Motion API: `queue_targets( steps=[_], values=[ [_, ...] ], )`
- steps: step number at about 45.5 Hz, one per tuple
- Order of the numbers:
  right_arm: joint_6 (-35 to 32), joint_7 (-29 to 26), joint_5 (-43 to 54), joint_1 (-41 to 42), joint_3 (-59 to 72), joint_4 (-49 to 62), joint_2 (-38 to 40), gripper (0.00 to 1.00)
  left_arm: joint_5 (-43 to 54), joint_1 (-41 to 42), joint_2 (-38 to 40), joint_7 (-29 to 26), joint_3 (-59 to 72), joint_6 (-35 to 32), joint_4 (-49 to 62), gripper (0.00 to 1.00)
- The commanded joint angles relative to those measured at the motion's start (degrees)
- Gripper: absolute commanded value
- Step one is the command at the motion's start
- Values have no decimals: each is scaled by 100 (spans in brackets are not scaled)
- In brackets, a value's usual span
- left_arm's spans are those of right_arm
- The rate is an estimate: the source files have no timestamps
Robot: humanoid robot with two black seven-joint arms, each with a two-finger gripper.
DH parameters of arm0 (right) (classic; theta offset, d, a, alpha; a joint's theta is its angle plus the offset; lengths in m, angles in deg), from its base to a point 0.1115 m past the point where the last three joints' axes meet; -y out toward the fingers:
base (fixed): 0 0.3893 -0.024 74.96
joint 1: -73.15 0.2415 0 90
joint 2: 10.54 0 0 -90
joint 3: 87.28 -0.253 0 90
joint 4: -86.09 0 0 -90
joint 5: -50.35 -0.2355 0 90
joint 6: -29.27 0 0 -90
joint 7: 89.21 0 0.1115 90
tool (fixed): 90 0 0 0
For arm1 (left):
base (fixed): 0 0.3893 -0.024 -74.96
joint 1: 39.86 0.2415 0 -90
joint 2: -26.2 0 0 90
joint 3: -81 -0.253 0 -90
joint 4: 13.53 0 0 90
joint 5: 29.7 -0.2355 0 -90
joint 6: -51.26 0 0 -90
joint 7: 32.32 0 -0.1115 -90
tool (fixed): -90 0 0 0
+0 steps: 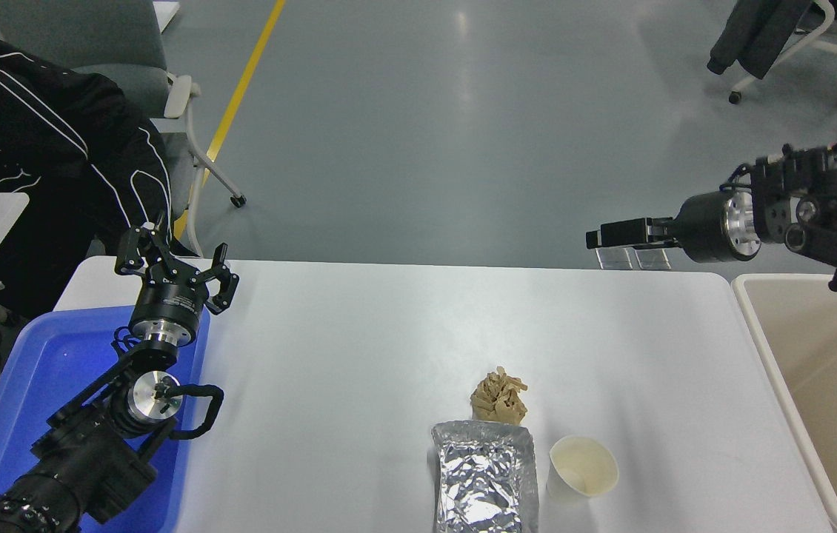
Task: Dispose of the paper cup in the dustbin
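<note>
— Head view first: where's the paper cup (583,474)?

— Upright on the white table (359,333), near edge, right of centre, just beside the foil pouch (484,477). A crumpled brown wad (498,397) lies just beyond the pouch.

— And the dustbin (774,348)?

— At the table's right end, well apart from the cup.

— Arms?

— Right gripper (600,238) points left above the table's far edge; seen edge-on, so I cannot tell how its jaws stand. Left gripper (172,260) sits over the blue tray (41,370), fingers spread.
</note>
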Motion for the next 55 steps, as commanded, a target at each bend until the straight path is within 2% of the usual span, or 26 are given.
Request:
queue_targets(
  steps=[1,9,16,24,50,55],
  values=[
    [-22,9,976,475,558,-825,-205,99,1,0,0,0,4,0,-1,100],
    [-22,26,976,440,804,-1150,-723,99,1,0,0,0,-5,0,-1,100],
    [13,17,949,80,1007,-1045,-1146,99,1,0,0,0,4,0,-1,100],
    [31,17,941,-254,1007,-1089,-1155,99,1,0,0,0,-5,0,-1,100],
    [75,17,985,-570,1025,-1080,-1032,99,1,0,0,0,4,0,-1,100],
    [259,17,993,-702,1025,-1054,-1023,99,1,0,0,0,4,0,-1,100]
  ],
)
